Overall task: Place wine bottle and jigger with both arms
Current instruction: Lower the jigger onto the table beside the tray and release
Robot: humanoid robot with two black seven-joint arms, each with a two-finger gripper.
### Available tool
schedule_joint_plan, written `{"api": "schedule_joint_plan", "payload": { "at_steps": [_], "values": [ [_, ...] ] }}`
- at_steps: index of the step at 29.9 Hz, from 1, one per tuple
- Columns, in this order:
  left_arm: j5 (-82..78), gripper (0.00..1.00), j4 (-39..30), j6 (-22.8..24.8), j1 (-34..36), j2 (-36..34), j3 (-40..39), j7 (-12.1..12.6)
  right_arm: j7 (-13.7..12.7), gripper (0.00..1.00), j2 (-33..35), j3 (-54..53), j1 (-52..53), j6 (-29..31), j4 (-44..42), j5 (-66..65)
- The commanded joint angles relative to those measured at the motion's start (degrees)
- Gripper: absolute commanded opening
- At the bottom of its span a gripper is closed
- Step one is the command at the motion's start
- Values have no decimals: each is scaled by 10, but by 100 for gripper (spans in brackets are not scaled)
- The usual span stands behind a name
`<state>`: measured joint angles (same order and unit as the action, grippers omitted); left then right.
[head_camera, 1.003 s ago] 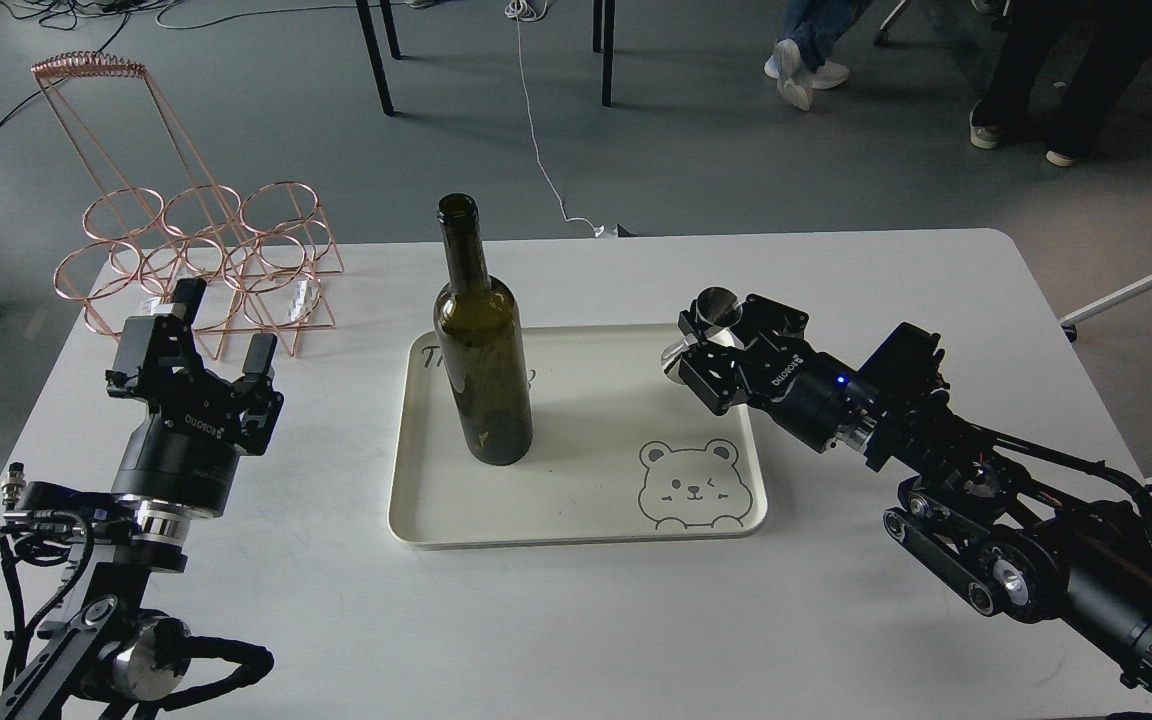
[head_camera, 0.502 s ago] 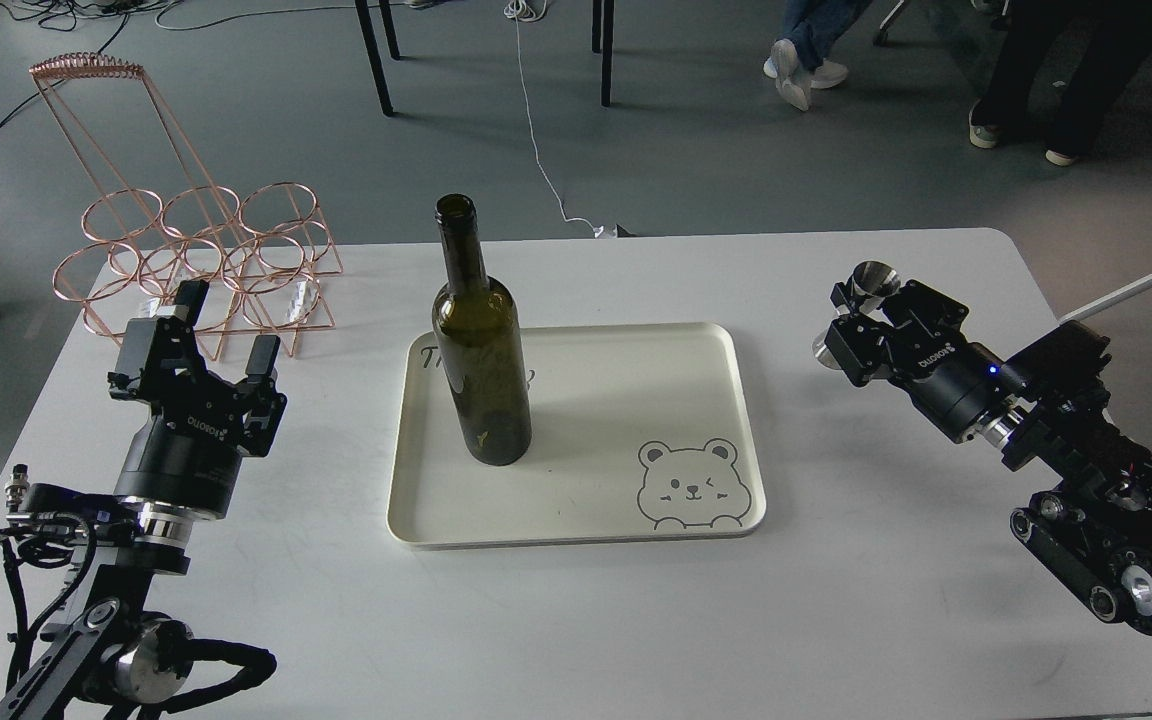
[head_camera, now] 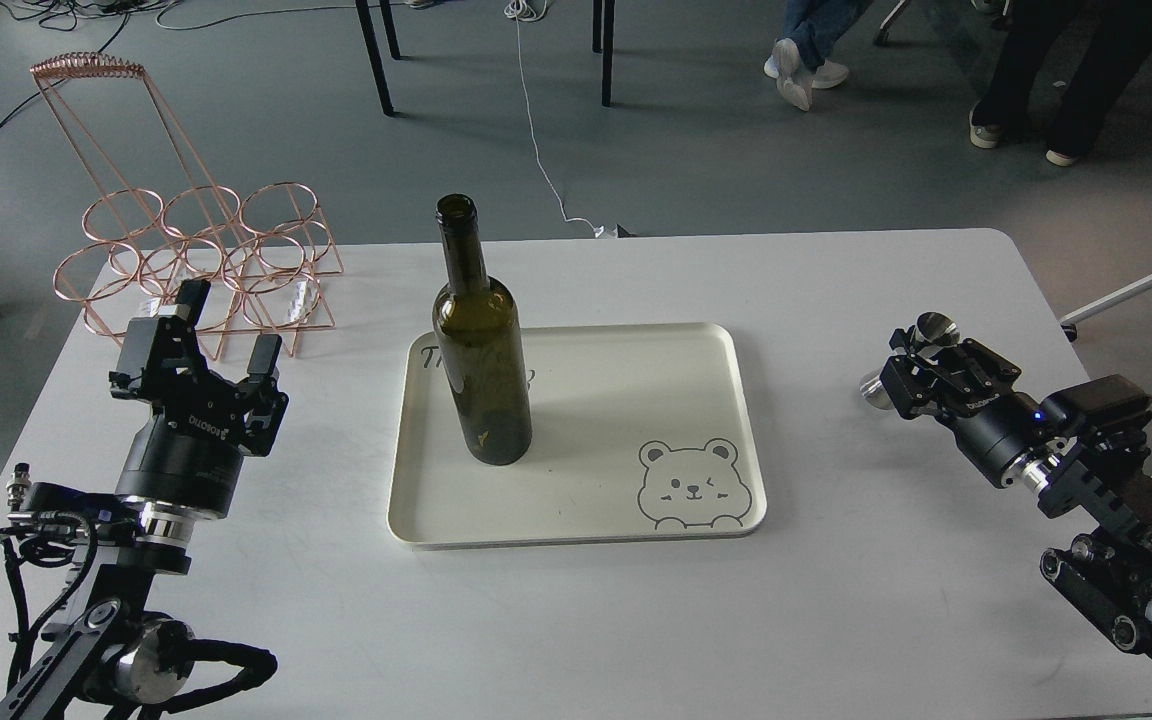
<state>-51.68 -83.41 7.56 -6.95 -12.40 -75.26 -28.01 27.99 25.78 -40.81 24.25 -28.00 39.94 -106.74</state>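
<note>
Head view: your white table (head_camera: 836, 600), seen from above.
Tall olive-green glass bottle (head_camera: 482, 350): upright on cream tray (head_camera: 576, 535).
Small silver hourglass jigger (head_camera: 908, 356): clamped in right gripper (head_camera: 911, 372), off-tray.
Left gripper (head_camera: 221, 335): fingers spread, empty.
Left to do: setting down the jigger, judging by this.

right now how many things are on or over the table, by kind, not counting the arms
bottle: 1, upright on the tray
jigger: 1, held in the right gripper
tray: 1
wire rack: 1
total: 4
</note>
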Motion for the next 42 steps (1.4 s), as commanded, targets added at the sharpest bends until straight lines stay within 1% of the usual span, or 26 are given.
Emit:
{"api": "schedule_joint_plan", "payload": {
  "at_steps": [1,8,11,19,20,24,25,29,36,42],
  "values": [
    [0,98,0,0,0,0,-1,0,0,22,1,16,-2,0,-8,4],
    [0,98,0,0,0,0,-1,0,0,23,0,27,-1,0,-8,15],
    [0,98,0,0,0,0,-1,0,0,25,0,31,-1,0,-8,15],
    [0,98,0,0,0,0,-1,0,0,42,1,31,0,0,-7,15],
    [0,98,0,0,0,0,-1,0,0,46,1,31,1,0,-7,15],
    [0,98,0,0,0,-1,-1,0,0,76,3,32,-1,0,-2,15],
    [0,98,0,0,0,-1,-1,0,0,82,4,32,-2,0,-1,15],
    [0,98,0,0,1,-2,-1,0,0,91,26,32,-5,0,7,15],
    [0,98,0,0,1,1,-1,0,0,94,100,33,-39,0,78,15],
    [0,98,-8,0,1,-2,0,0,0,94,185,49,-87,0,161,16]
  ]
}}
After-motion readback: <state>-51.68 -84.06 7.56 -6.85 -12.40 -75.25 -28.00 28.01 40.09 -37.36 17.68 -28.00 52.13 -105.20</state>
